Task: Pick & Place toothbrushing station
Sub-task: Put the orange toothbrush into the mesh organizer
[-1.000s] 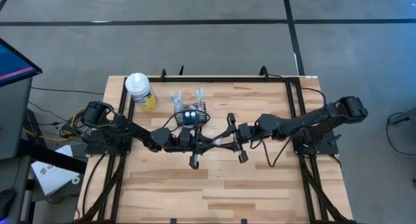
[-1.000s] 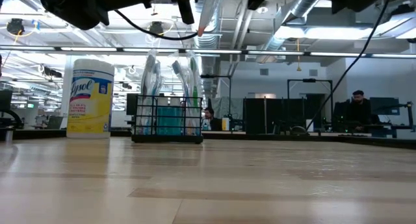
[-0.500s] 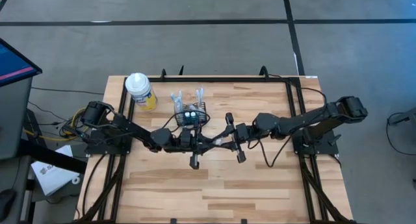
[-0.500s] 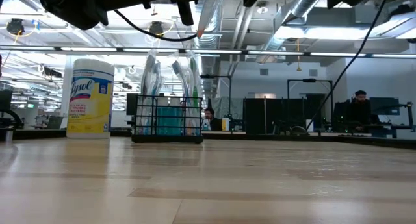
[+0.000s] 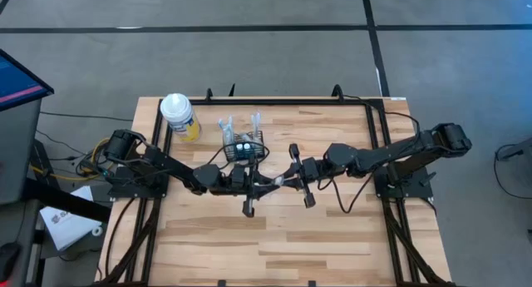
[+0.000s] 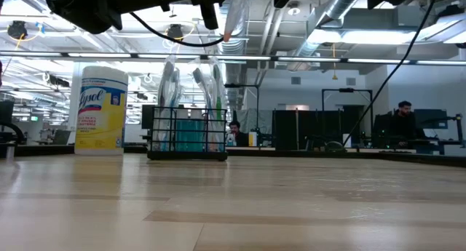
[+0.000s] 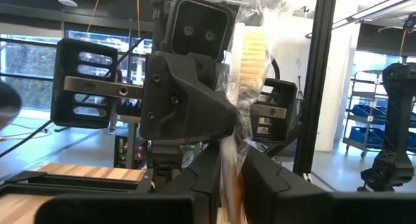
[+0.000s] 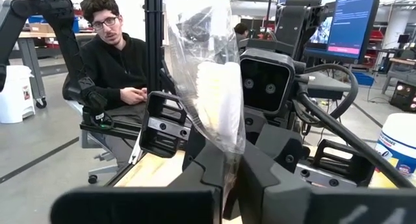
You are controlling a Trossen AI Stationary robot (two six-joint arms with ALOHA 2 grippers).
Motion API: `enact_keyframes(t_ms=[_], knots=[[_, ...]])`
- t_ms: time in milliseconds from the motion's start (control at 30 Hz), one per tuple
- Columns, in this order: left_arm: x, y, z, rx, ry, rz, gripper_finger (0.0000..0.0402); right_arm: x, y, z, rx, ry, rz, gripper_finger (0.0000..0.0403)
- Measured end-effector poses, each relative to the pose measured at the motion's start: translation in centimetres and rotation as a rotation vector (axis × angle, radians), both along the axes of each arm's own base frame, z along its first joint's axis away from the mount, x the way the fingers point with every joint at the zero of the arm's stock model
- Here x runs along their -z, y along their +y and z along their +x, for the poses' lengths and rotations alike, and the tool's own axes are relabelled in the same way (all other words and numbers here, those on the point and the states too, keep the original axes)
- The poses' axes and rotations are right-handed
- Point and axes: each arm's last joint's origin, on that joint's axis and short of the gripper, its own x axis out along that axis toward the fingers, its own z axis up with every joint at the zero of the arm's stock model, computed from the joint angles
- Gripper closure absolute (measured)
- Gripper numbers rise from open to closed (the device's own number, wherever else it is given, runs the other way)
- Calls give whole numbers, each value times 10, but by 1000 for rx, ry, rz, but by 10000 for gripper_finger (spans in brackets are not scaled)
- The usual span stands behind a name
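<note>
A wrapped toothbrush (image 8: 214, 107) is pinched between both grippers, the right gripper (image 5: 291, 180) clamped on it and the left gripper (image 5: 268, 185) also gripping it, apparently for a handover. The caddy (image 5: 243, 147) stands just beyond them, likely the drop point.

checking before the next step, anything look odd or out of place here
One thing: both hands pinch the same clear-wrapped toothbrush in mid-air, left hand and right hand facing each other. The caddy stands upright, nothing spilled.
</note>
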Motion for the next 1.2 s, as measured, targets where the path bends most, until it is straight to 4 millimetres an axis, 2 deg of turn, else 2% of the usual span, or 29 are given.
enact_keyframes(t_ms=[333, 567, 700, 833, 1067, 1200], knots=[[-1, 2, -7, -13, 1, -2, 321, 1, -3, 0, 3, 13, -2, 398], [-10, 10, -40, -17, -33, -12, 297, 4, -11, 2, 21, 25, -31, 399], [-15, 10, -62, 4, -54, -26, 293, 3, -24, 3, 64, 19, -30, 399], [-15, 8, -74, 28, -61, -26, 295, 3, -39, 4, 114, 18, -32, 399], [-16, 7, -78, 34, -63, -27, 296, 5, -71, 6, 199, 16, -35, 399], [-16, 9, -77, 27, -64, -22, 295, 15, -89, 10, 250, 46, -23, 399]])
